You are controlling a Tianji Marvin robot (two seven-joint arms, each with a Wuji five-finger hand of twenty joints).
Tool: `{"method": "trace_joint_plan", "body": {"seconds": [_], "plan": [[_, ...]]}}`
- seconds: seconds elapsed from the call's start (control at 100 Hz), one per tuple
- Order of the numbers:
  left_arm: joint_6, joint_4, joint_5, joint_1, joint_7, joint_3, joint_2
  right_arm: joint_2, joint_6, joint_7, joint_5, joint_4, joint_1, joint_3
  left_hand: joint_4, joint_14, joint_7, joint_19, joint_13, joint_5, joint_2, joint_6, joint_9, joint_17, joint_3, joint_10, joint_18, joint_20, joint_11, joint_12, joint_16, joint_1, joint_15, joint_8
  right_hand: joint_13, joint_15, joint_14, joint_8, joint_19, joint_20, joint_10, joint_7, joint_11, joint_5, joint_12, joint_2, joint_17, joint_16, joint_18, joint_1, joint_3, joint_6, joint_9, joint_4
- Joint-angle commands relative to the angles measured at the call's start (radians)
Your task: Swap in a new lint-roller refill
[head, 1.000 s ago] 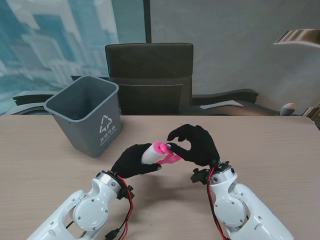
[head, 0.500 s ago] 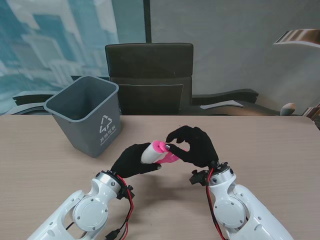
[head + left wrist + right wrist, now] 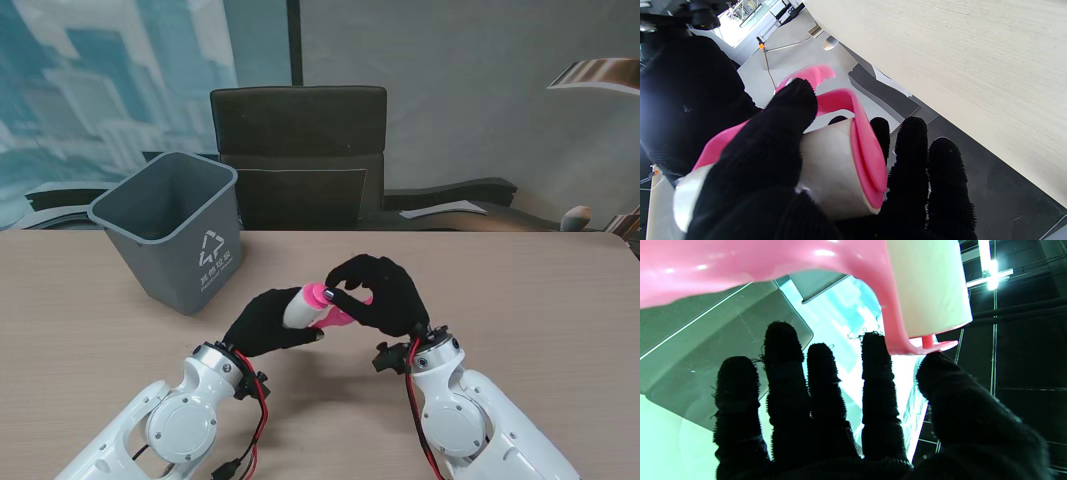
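Two hands meet over the middle of the table [image 3: 560, 300], lifted clear of the wood. Left hand [image 3: 262, 322] wrapped firmly round the white refill [image 3: 297, 310], thumb across one side and fingers [image 3: 912, 156] curled behind, so closed on the roll. Right hand [image 3: 385, 292] mostly spread, three fingers [image 3: 783, 373] standing free, only forefinger and thumb tip touching the pink end plate of the lint roller [image 3: 330, 305]; a light pinch rather than a full grasp, and hard to say from these views whether any real hold is had. Pink handle [image 3: 740, 270] arching over the right palm, apparently unsupported by it. Grey bin [image 3: 175, 225] waiting farther off to the left, open and well apart from both hands. Judging by looks: light, hollow plastic frame, stiff but thin at the end plate and liable to flex or slip under glove fabric; roll likely cardboard-cored, easily crushed if squeezed hard, tacky on its outer sheet. Better purchase probably on the handle's thick curve for the right hand, roll gripped around its middle by the left, then a straight pull along the axle. Risk of twisting the frame or peeling a sheet instead of sliding the roll off.
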Motion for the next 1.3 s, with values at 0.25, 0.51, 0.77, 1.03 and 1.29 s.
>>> {"method": "trace_joint_plan", "body": {"seconds": [0.25,0.51,0.77,1.03,1.29], "plan": [[0.003,-0.01,0.0,-0.001,-0.015,0.004,-0.004,-0.011,-0.009,0.012,0.008,0.0,-0.002,-0.019,0.013,-0.02,0.071,0.012,-0.016,0.043,0.079,-0.065,-0.009,-0.004,0.063,-0.033,-0.014,-0.015,0.013,0.0,0.009,0.062,0.024,0.012,-0.009,0.016,-0.108,-0.013,0.002,0.006,-0.02,0.004,0.009,0.009,0.011,-0.034,0.002,0.009,-0.002,0.012,0.0,0.005,0.005,0.021],[0.004,-0.012,0.007,0.002,-0.01,-0.003,-0.005,-0.012,-0.007,0.009,0.011,0.0,0.001,-0.025,0.014,-0.019,0.072,0.012,-0.016,0.042,0.079,-0.066,-0.01,-0.004,0.064,-0.033,-0.014,-0.015,0.013,0.0,0.009,0.062,0.023,0.012,-0.013,0.013,-0.107,-0.013,0.001,0.005,-0.018,-0.008,0.007,0.0,0.011,-0.014,0.0,0.008,-0.005,0.008,-0.013,0.01,0.0,0.019],[0.012,-0.015,0.023,0.005,0.003,-0.02,-0.006,-0.002,-0.008,-0.007,-0.04,-0.022,-0.03,0.036,0.014,-0.02,0.072,0.012,-0.017,0.041,0.08,-0.065,-0.011,-0.004,0.064,-0.033,-0.014,-0.015,0.013,0.0,0.009,0.062,0.023,0.012,-0.036,-0.001,-0.106,0.04,-0.01,0.001,-0.015,-0.101,-0.004,-0.018,0.009,0.005,-0.021,0.004,-0.018,-0.013,-0.045,0.03,-0.026,0.039],[0.009,-0.041,0.028,0.027,0.025,-0.036,-0.009,0.031,-0.07,0.01,-0.164,-0.016,-0.063,0.128,0.014,-0.019,0.073,0.012,-0.017,0.04,0.081,-0.065,-0.012,-0.004,0.063,-0.033,-0.014,-0.015,0.013,0.001,0.009,0.062,0.024,0.013,-0.14,-0.079,-0.138,0.119,-0.097,-0.014,-0.037,-0.261,-0.05,-0.121,0.004,-0.089,-0.139,-0.014,-0.062,-0.022,-0.021,-0.026,-0.137,0.067],[0.028,-0.066,-0.004,0.035,0.025,-0.024,-0.013,0.06,-0.076,0.009,-0.273,0.081,0.017,0.073,0.016,-0.016,0.073,0.014,-0.016,0.041,0.079,-0.059,-0.01,-0.001,0.065,-0.03,-0.011,-0.015,0.015,0.004,0.011,0.065,0.028,0.013,-0.357,-0.196,-0.136,0.098,-0.188,-0.031,-0.027,-0.329,-0.12,-0.236,-0.031,-0.274,-0.29,-0.069,-0.052,-0.034,0.136,-0.036,-0.371,0.053]]}}
